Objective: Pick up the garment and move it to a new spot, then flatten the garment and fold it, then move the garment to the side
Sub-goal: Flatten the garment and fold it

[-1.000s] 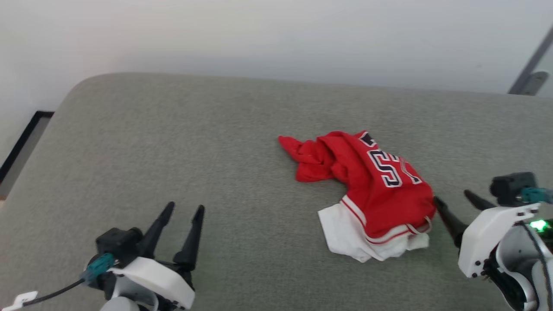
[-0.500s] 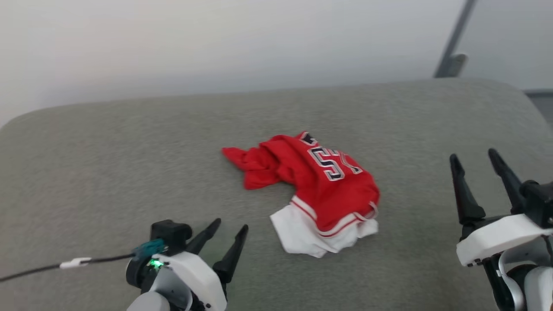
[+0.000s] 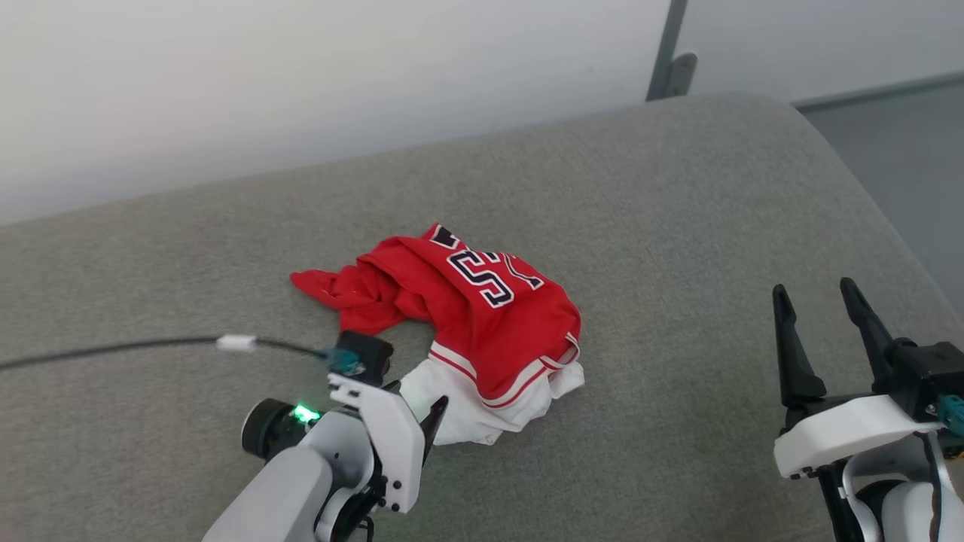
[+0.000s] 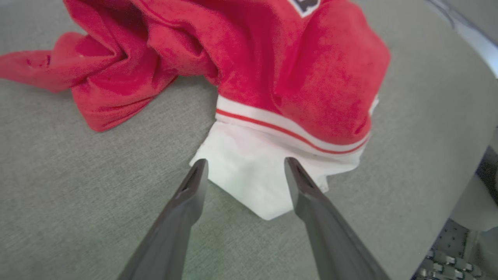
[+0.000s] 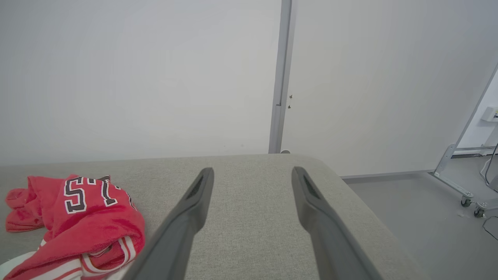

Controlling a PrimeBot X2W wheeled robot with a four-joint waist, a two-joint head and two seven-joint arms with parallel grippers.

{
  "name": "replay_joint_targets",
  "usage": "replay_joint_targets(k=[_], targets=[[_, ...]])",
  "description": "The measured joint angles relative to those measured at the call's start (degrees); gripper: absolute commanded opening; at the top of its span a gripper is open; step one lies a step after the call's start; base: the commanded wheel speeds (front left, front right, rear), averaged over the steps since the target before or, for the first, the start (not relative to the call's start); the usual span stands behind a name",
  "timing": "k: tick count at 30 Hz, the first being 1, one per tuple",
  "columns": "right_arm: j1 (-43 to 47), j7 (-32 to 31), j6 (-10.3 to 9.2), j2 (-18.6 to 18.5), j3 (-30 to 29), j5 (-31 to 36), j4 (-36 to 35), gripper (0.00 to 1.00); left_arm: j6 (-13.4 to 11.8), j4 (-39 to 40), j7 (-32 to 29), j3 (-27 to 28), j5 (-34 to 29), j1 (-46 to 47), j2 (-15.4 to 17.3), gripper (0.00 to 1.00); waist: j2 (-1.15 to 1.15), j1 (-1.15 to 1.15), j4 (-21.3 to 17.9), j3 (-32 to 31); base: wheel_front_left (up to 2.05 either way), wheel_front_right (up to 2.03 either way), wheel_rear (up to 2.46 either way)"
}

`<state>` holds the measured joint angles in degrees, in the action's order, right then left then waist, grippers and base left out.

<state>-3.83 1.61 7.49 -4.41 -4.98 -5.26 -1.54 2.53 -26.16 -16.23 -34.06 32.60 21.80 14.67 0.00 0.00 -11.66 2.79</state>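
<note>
Grey cushion point(image 3: 678, 226): your left gripper point(image 4: 243, 163) has reached the garment point(image 3: 489, 316), jaws wide on its white lining point(image 4: 249, 182), nothing held, so pickup looks next; right gripper point(image 3: 813, 290) waits open.

The head camera looks steeply down on the crumpled red fabric garment point(image 3: 489, 316), shared by all views. The left wrist camera sits close before it; the right wrist camera, well apart, looks level past it.

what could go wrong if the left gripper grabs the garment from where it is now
The open left gripper straddles only the white lining corner of the garment; closing there may catch one thin layer that slips out. Its fingertips sit low over the grey cushion and might pinch that too.
</note>
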Motion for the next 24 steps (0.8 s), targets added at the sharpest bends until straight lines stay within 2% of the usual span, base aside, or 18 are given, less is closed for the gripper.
replay_joint_targets(k=[10, 15, 16, 17, 20, 24], targets=[[-0.8, 0.6, 0.00, 0.8, 1.4, -0.8, 1.3, 1.00, -4.0, -10.7, -10.3, -6.5, -6.9, 7.8, -1.5, 1.00, 0.00, 0.00, -2.0, 3.0, 0.00, 0.00, 0.00], [-1.3, 1.3, 0.00, 1.0, 2.1, -1.2, 1.9, 1.00, -3.7, -14.7, -12.5, -8.8, -8.5, 10.7, -3.5, 1.00, 0.00, 0.00, -1.9, 3.6, 0.00, 0.00, 0.00], [-1.4, 1.5, 0.00, 1.0, 2.1, -1.2, 2.0, 1.00, -3.6, -15.5, -12.9, -9.4, -8.7, 11.3, -3.9, 0.45, 0.00, 0.00, -1.8, 3.6, 0.00, 0.00, 0.00], [-1.5, 1.6, 0.00, 1.0, 2.2, -1.2, 2.1, 1.00, -2.9, -16.3, -13.2, -9.9, -9.0, 11.9, -4.3, 0.00, 0.00, 0.00, -1.7, 3.6, 0.00, 0.00, 0.00], [-1.7, 2.0, 0.00, 1.0, 2.4, -1.2, 2.7, 1.00, -1.2, -18.5, -14.6, -11.1, -9.0, 13.2, -5.9, 0.00, 0.00, 0.00, -1.3, 3.7, 0.00, 0.00, 0.00], [-2.0, 2.4, 0.00, 1.1, 2.2, -1.2, 2.9, 1.00, -0.1, -19.8, -14.2, -11.4, -8.3, 13.9, -6.9, 0.00, 0.00, 0.00, -0.5, 3.3, 0.00, 0.00, 0.00]])
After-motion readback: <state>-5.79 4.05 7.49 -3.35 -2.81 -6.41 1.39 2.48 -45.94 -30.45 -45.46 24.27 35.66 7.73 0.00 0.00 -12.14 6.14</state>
